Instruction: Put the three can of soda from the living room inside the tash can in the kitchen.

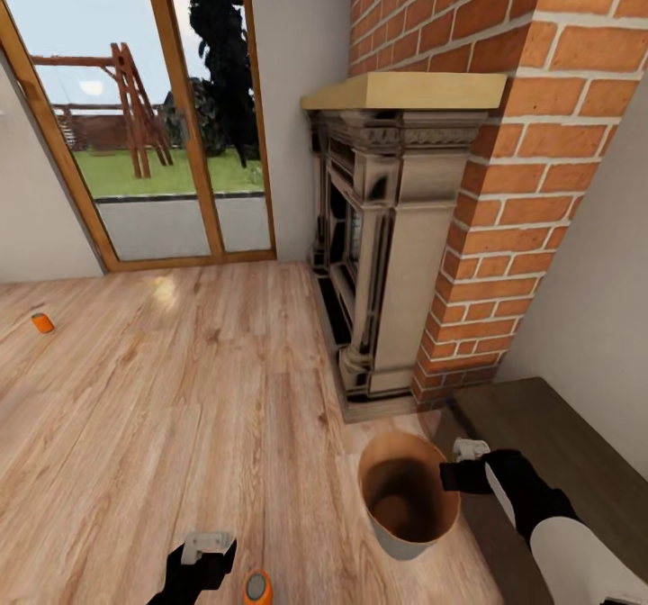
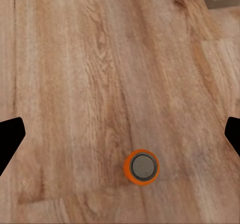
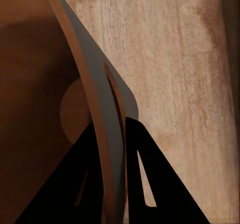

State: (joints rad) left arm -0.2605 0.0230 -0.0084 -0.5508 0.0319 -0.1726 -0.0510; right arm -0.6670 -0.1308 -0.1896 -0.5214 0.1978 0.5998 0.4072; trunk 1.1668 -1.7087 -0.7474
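The chief risk here is judged to be a knocked-over can: the orange can of soda point(image 1: 258, 587) stands upright on the wood floor point(image 1: 180, 407) just beside the left end effector point(image 1: 205, 553), not between its fingers, so a descent without first shifting sideways could let a fingertip clip the rim and send the can rolling. In the left wrist view the same can point(image 2: 141, 167) is seen from above, silver top up, off the midline between the two dark fingertips point(image 2: 10, 139), which supports that concern. A second risk lies with the tash can point(image 1: 407, 495): it is carried by a thin wall only, so a jolt could tilt it or let it slip.

The left end effector is spread wide, with nothing held or touched. The right end effector point(image 1: 470, 470) is pressed together on the rim of the tash can, one finger inside and one outside the wall point(image 3: 107, 134), and the bucket is held above the floor near the foot of the brick fireplace point(image 1: 423, 227). Another orange can point(image 1: 42, 321) lies well apart, near the glass door point(image 1: 153, 137).
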